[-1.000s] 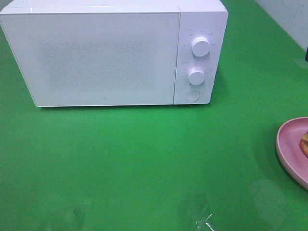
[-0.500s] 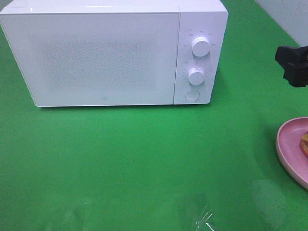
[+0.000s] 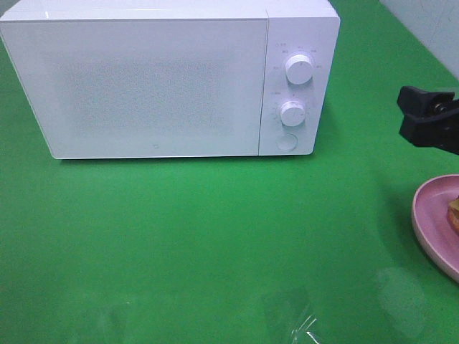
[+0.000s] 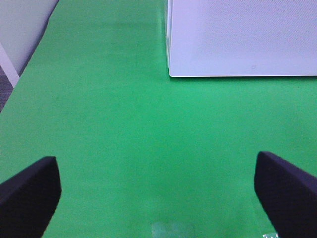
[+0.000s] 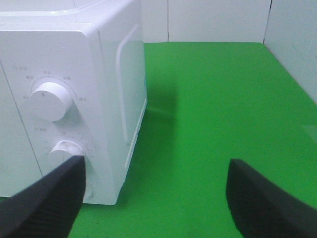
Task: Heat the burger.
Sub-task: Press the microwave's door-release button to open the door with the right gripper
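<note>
- Burger point(image 3: 455, 213) at 3 o'clock, cut off by the frame edge, resting on pink plate point(image 3: 430, 215).
- Right gripper point(image 5: 153, 198) spread wide, holding nothing, at 2 o'clock between microwave point(image 3: 158, 86) side and plate rim, apart from both.
- Left gripper point(image 4: 158, 196) likewise gaping, above green tabletop point(image 3: 215, 236) off the microwave's front corner.
- Broad tabletop from 5 to 9 o'clock before the shut door.

Only a sliver of the burger point(image 3: 455, 213) shows, cut off by the right edge of the high view — a golden-brown patch with a streak of yellow along its edge. It rests on the round pink plate point(image 3: 429, 222), which stands on the green table point(image 3: 215, 236) — well apart from the white microwave point(image 3: 143, 86), nearer the camera and off to its right.
</note>
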You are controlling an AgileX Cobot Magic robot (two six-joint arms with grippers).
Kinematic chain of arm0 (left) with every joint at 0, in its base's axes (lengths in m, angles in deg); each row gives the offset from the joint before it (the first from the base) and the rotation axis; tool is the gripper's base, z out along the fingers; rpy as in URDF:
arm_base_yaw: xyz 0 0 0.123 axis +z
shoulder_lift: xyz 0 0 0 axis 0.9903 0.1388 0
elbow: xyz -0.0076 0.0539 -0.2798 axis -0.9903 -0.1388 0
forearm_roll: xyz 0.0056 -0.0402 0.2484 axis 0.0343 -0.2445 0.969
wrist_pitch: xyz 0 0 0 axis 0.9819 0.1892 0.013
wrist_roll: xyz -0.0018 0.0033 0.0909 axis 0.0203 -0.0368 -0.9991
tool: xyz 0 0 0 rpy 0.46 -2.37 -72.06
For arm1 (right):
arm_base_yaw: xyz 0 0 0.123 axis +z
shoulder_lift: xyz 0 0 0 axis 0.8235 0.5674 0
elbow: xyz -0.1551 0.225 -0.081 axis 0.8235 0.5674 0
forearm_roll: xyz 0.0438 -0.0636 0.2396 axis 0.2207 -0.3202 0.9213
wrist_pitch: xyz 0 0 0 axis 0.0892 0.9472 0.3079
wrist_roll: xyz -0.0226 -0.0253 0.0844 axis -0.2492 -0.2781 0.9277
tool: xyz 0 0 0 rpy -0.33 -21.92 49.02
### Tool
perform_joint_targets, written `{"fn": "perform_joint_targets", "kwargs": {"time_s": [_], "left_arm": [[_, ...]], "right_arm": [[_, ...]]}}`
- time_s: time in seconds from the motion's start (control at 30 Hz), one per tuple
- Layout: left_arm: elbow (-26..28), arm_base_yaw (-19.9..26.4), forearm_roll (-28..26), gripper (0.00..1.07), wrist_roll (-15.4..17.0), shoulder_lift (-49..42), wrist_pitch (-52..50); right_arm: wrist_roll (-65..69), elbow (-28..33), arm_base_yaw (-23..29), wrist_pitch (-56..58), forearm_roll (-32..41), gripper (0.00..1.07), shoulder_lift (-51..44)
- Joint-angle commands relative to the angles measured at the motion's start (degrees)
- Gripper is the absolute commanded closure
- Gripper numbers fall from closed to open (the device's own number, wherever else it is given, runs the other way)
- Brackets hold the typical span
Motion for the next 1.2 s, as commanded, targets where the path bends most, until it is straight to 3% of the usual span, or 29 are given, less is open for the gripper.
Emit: {"fn": "perform_joint_targets", "kwargs": {"time_s": [0.03,0.07,0.2,0.3,0.37,0.53,0.67,0.9,1.2], "left_arm": [[-0.2,-0.4,-0.2,0.08,0.3,-1.3,-0.8],[-0.2,-0.4,-0.2,0.08,0.3,-1.3,-0.8],[-0.2,-0.4,-0.2,0.08,0.3,-1.3,-0.8],[-0.2,-0.4,-0.2,0.08,0.3,-1.3,-0.8],[-0.2,-0.4,-0.2,0.08,0.3,-1.3,-0.8],[-0.2,-0.4,-0.2,0.08,0.3,-1.3,-0.8],[-0.2,-0.4,-0.2,0.08,0.3,-1.3,-0.8],[-0.2,-0.4,-0.2,0.08,0.3,-1.3,-0.8],[-0.2,-0.4,-0.2,0.08,0.3,-1.3,-0.8]], "right_arm": [[-7.3,0.1,6.0,-3.8,8.2,0.32,1.7],[-7.3,0.1,6.0,-3.8,8.2,0.32,1.7],[-11.6,0.0,15.8,-10.5,20.0,0.32,6.9],[-12.0,-0.1,17.3,-12.0,22.1,0.32,8.0],[-12.4,-0.1,22.7,-16.9,28.6,0.32,11.9],[-12.4,-0.1,27.3,-20.1,33.0,0.32,14.8],[-12.4,-0.9,34.2,-22.8,39.5,0.32,19.4],[-12.3,-3.7,37.7,-22.5,41.4,0.32,23.1],[-3.6,-4.8,37.7,-22.5,41.3,0.32,24.6]]}}
